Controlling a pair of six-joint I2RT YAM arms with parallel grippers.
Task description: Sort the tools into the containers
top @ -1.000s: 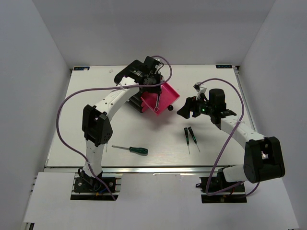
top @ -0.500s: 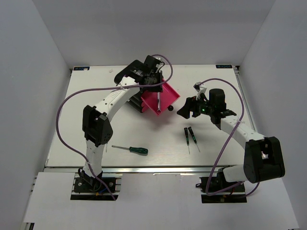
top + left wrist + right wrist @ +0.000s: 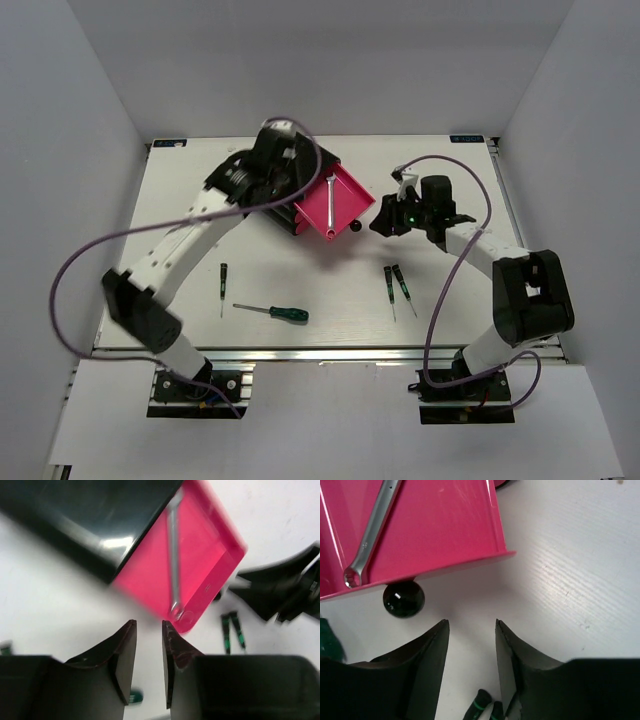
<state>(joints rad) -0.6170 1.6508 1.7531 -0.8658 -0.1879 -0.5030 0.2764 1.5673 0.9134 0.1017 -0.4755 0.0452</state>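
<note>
Lying in the pink drawer at centre frame, the wrench is now sorted. The left pincer has released it and drawn back, narrow and empty. The right pincer, part-open and empty, has neared the knob, likely to push the drawer shut.

White table, matte, evenly lit. 3 plain pale grey panels enclose it: far wall, left wall, right wall. Near edge: aluminium rail.
</note>
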